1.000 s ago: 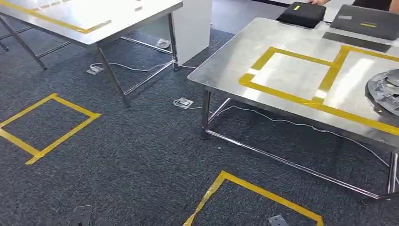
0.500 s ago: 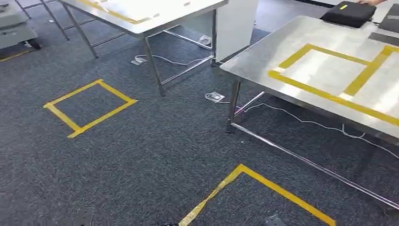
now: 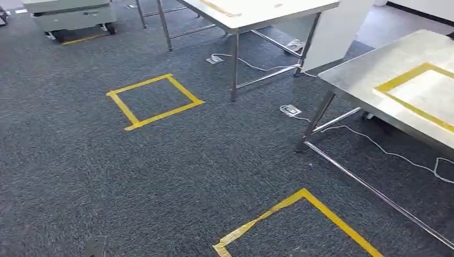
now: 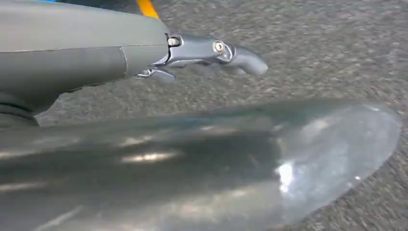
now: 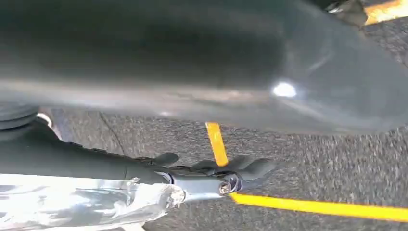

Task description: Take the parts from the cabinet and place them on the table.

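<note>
The steel table (image 3: 369, 72) with a yellow tape frame (image 3: 415, 91) stands at the right edge of the head view. A grey low cabinet (image 3: 72, 13) on wheels sits at the far left on the carpet. My left hand (image 4: 207, 53) hangs over the carpet, fingers stretched out and apart, holding nothing. My right hand (image 5: 216, 175) also hangs over the carpet above a yellow tape line (image 5: 317, 207), its fingers spread with nothing between them. A crinkled silvery wrap (image 5: 96, 204) lies along that hand's near side.
Two yellow tape squares mark the carpet, one in the middle left (image 3: 154, 100) and one near the bottom (image 3: 300, 222). A second white-topped table (image 3: 257, 10) stands at the back. White cables (image 3: 385, 152) and floor sockets (image 3: 290, 111) lie under the tables.
The whole picture has slid to the right, so the camera has turned left. The steel table has passed to the right edge and the grey cabinet has come into view at far left.
</note>
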You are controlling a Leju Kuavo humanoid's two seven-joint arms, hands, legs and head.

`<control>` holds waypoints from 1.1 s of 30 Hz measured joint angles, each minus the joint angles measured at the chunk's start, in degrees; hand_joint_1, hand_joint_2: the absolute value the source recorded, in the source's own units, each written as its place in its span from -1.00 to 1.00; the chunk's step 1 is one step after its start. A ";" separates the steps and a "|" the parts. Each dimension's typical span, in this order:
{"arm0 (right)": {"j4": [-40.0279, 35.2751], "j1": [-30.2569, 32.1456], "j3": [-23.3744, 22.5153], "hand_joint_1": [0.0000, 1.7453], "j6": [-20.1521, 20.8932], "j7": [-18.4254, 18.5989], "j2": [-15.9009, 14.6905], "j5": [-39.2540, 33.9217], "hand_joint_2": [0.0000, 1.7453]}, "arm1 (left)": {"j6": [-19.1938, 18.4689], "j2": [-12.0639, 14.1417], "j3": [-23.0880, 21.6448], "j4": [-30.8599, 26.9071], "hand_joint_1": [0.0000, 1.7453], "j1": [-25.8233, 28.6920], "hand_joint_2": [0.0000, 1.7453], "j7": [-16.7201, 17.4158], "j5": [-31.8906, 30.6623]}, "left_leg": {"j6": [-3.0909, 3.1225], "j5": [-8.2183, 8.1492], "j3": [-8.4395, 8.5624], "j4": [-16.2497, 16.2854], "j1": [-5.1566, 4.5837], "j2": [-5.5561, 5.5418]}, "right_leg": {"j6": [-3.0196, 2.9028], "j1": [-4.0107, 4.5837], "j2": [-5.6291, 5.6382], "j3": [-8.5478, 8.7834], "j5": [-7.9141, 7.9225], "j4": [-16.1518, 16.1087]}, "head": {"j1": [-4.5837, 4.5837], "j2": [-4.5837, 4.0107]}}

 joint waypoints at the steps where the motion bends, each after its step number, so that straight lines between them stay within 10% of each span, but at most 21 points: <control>1: 0.00 -0.01 0.07 -1.00 0.00 0.00 0.00 0.00 -1.00 | 0.02 0.02 -0.02 0.00 -1.00 0.13 -1.00 0.07 0.00 | -0.04 0.27 -0.24 0.01 -0.03 -0.64 | -0.16 0.05 0.01 0.60 0.64 -0.51 | 0.00 0.00; 4: 0.00 -0.09 0.15 -1.00 0.00 0.00 0.00 0.09 -1.00 | 0.41 0.02 -0.02 0.00 -1.00 0.24 -1.00 0.72 -0.11 | -0.54 0.84 -0.71 0.23 0.08 -3.11 | -0.44 -0.15 1.49 8.59 6.58 -13.80 | 0.02 0.00; 6: 0.04 -0.21 0.20 -1.00 0.11 -0.02 0.07 0.17 -1.00 | 0.92 0.02 -0.18 0.00 -1.00 0.13 -1.00 1.51 -0.37 | -1.08 0.99 -1.48 0.95 -0.10 -4.23 | -0.59 -0.67 5.18 11.57 6.05 -19.13 | -0.09 0.00; 10: 0.07 -0.31 0.22 -1.00 0.33 0.07 0.07 0.42 -1.00 | 1.49 0.09 -0.35 0.00 -1.00 0.37 -1.00 2.29 -0.41 | -2.51 1.68 -2.84 0.99 0.54 -5.81 | -2.09 -0.38 2.83 10.76 6.79 -18.86 | -0.11 0.00; 12: 0.07 -0.43 0.20 -1.00 0.33 0.04 0.07 0.48 -1.00 | 1.60 0.11 -0.37 0.00 -1.00 0.32 -1.00 2.36 -0.41 | -2.92 -1.88 -5.14 5.61 0.28 -1.02 | -2.80 -0.16 1.47 10.56 7.04 -18.97 | -0.61 0.00; 14: 0.09 -0.24 0.20 -1.00 0.39 0.04 0.07 0.50 -1.00 | 1.60 0.09 -0.39 0.00 -1.00 0.00 -1.00 2.36 -0.41 | -3.23 -6.36 -9.76 15.05 0.31 0.03 | -3.01 0.11 -0.33 10.18 7.14 -18.97 | -0.63 0.00; 16: 0.17 -0.20 0.20 -1.00 0.50 0.04 0.07 0.52 -1.00 | 1.60 0.02 -0.39 0.00 -1.00 0.21 -1.00 2.38 -0.41 | -3.26 -7.08 -11.64 19.26 0.31 0.16 | -3.12 0.29 -2.02 9.86 7.24 -18.95 | -0.63 0.00; 19: 0.17 -0.36 0.22 -1.00 0.50 0.04 0.07 0.87 -1.00 | 1.47 0.07 -0.39 0.00 -1.00 0.31 -1.00 2.23 -0.37 | -2.62 -0.91 -5.09 8.36 0.09 1.56 | -3.00 0.43 -4.15 9.88 7.38 -18.95 | -0.61 0.00; 21: 0.17 -0.35 0.26 -1.00 0.52 0.00 0.09 1.09 -1.00 | 1.16 0.09 -0.39 0.00 -1.00 -0.09 -1.00 1.94 -0.37 | -2.17 0.23 -0.96 0.78 -0.59 6.24 | -2.45 1.08 -5.34 9.80 7.18 -18.41 | -0.83 0.00; 24: 0.20 -0.49 0.33 -1.00 0.55 -0.04 0.09 1.18 -1.00 | 1.09 0.07 -0.42 0.00 -1.00 0.06 -1.00 1.77 -0.37 | -0.96 0.46 -1.88 1.07 -0.74 3.90 | -1.76 0.97 -7.52 9.86 7.51 -18.65 | -0.61 0.00; 29: 0.20 -0.59 0.41 -1.00 0.55 -0.04 0.09 1.20 -1.00 | 1.09 0.07 -0.42 0.00 -1.00 0.23 -1.00 1.77 -0.37 | -0.67 0.66 -1.86 0.85 -0.68 3.40 | -1.57 1.00 -7.95 10.00 7.46 -18.61 | -0.67 0.00; 31: 0.20 -0.68 0.59 -1.00 0.55 -0.07 0.09 1.29 -1.00 | 1.09 0.09 -0.39 0.00 -1.00 0.42 -1.00 1.75 -0.35 | -0.20 1.07 -1.72 0.67 -0.29 2.81 | -0.94 0.71 -5.47 9.59 6.70 -17.85 | -0.60 0.00; 32: 0.28 -0.20 0.63 -1.00 0.57 -0.11 0.09 1.38 -1.00 | 1.07 0.04 -0.42 0.00 -1.00 0.10 -1.00 1.75 -0.37 | 0.52 1.72 -2.47 0.72 -0.23 -0.27 | -0.36 0.44 -0.14 2.16 -1.68 -0.91 | -0.02 0.00; 33: 0.31 -0.16 0.70 -1.00 0.59 -0.11 0.11 1.40 -1.00 | 1.05 0.04 -0.42 0.00 -1.00 0.22 -1.00 1.75 -0.37 | 0.48 1.83 -2.57 0.74 -0.24 -0.98 | -0.39 0.42 -0.13 1.54 -1.61 0.28 | 0.00 0.00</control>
